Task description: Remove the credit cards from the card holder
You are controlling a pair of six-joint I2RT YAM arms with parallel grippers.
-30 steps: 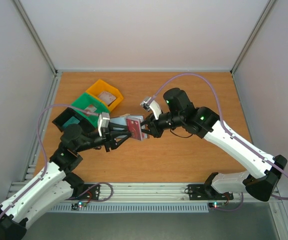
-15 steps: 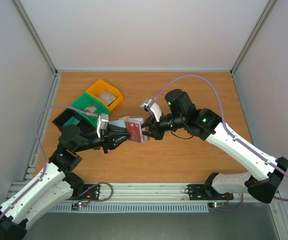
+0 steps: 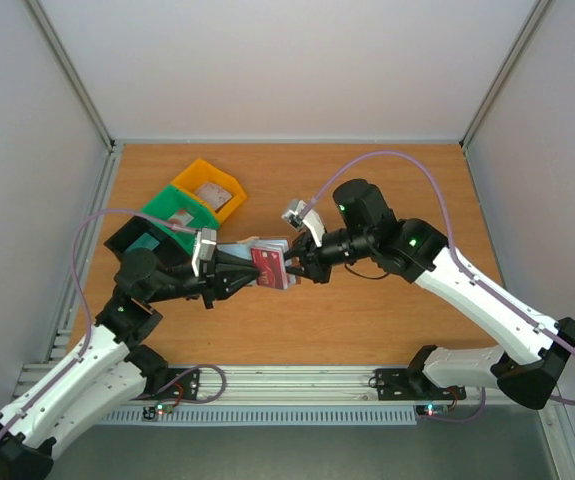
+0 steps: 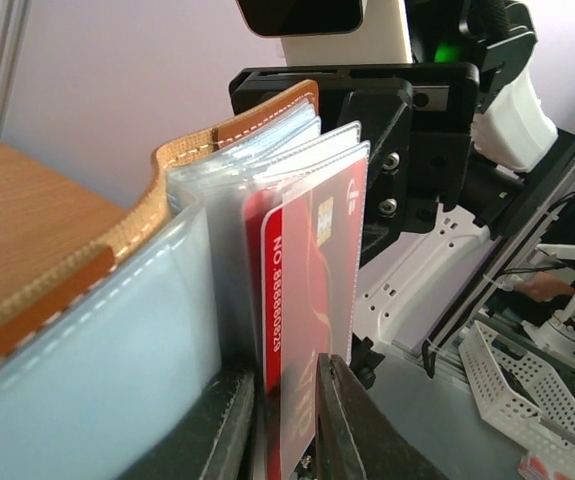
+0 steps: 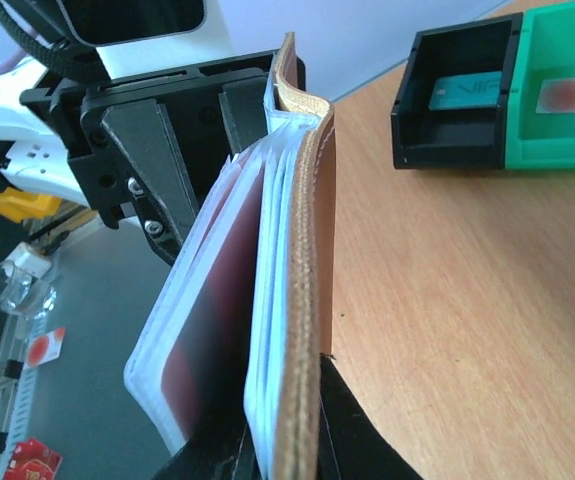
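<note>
- The card holder (image 3: 239,247) is held in the air over the desk (image 3: 367,330), between the two arms. It looks clear of the wood, which lets each arm work on one end.
- The right pincer (image 5: 282,455) is clamped tight on the brown cover and the sleeves just behind it. I judge this to be the anchor grip, keeping the wallet on edge and fanned open.
- The left pincer (image 4: 285,440) is drawn narrow on the near edge of a red credit card (image 4: 312,290), with one finger on each side, still closing. The card's far end lies inside a clear sleeve (image 4: 359,150), so the extraction looks barely begun.
- With the grips opposed, a pull away from the right arm would probably slide the card straight along its sleeve.
- The left wrist view shows the card's printed digits and chip, the stacked sleeves and the stitched cover. From overhead the card is only a red patch.
- In the right wrist view the card is a dark red shape behind plastic. That view does show the leather edge in the grip, and beyond it a black bin (image 5: 407,110) holding a teal card, next to a green bin (image 5: 557,140).
- Only the overhead view shows both arms meeting mid-desk, near the bins.
</note>
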